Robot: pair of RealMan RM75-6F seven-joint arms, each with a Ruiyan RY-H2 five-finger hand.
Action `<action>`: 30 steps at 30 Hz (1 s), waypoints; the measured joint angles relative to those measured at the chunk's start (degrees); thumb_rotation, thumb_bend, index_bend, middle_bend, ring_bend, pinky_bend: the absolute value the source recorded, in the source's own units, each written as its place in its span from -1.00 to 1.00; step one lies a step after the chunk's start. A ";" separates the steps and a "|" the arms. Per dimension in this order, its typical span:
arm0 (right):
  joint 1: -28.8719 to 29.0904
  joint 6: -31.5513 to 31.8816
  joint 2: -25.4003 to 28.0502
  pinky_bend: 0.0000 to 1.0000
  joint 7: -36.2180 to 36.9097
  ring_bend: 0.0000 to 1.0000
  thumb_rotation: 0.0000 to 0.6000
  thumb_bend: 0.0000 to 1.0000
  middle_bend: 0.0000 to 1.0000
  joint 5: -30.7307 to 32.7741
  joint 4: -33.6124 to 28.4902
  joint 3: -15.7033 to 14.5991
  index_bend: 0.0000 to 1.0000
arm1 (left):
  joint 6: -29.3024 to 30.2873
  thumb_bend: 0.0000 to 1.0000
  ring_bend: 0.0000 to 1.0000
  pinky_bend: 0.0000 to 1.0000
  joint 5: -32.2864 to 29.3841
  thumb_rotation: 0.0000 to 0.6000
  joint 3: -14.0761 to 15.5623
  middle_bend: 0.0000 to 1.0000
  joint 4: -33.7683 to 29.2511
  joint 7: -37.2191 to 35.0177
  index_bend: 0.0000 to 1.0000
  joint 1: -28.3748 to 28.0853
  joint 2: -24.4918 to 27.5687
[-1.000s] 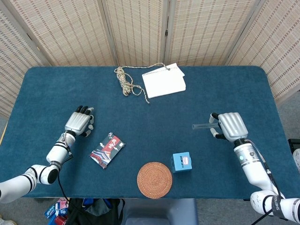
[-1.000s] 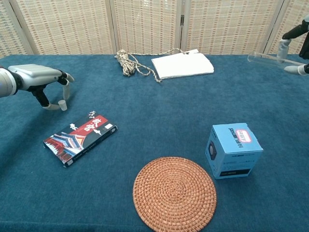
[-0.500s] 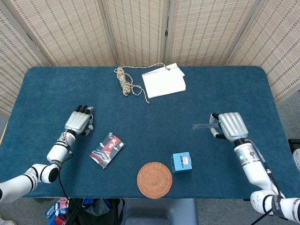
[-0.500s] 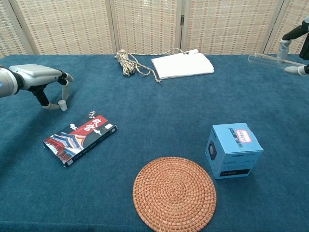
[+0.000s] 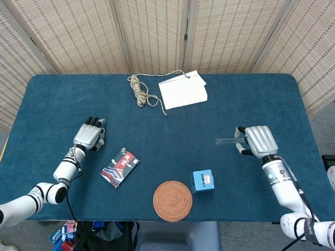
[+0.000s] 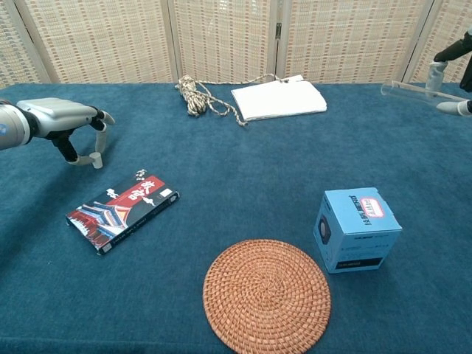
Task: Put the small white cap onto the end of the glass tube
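White cap (image 6: 96, 161) between left robot hand (image 6: 68, 122) fingertips

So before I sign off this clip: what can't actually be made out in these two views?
- Small white cap: the head view hides it under the left hand; the chest view shows it tiny at the fingertips.
- Right hand: the chest view's right edge cuts it off, leaving only fingers.
- Glass tube: its far end is covered by the right hand in the head view; how it is gripped is unclear.
- Blue box: label print too small to read.
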 measured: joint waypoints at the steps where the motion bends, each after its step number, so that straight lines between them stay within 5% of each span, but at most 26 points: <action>1: -0.02 0.00 0.00 1.00 0.05 1.00 1.00 0.14 1.00 -0.01 0.04 0.00 0.71 | -0.02 -0.29 -1.00 -1.00 -0.01 1.00 -0.02 -1.00 0.04 0.15 -0.07 0.02 -0.04; 16: -0.22 0.24 -0.23 1.00 1.26 1.00 1.00 0.14 1.00 -0.72 0.15 0.30 0.73 | 0.26 -0.20 -1.00 -1.00 -0.34 1.00 -3.19 -0.96 -2.50 -4.93 0.11 0.91 1.99; 30: 1.80 -1.79 -6.62 1.00 7.71 1.00 1.00 0.17 1.00 -2.97 3.17 1.99 0.76 | 7.07 -0.18 -1.00 -1.00 4.47 1.00 -8.52 -0.91 -20.49 -15.63 0.14 3.83 13.08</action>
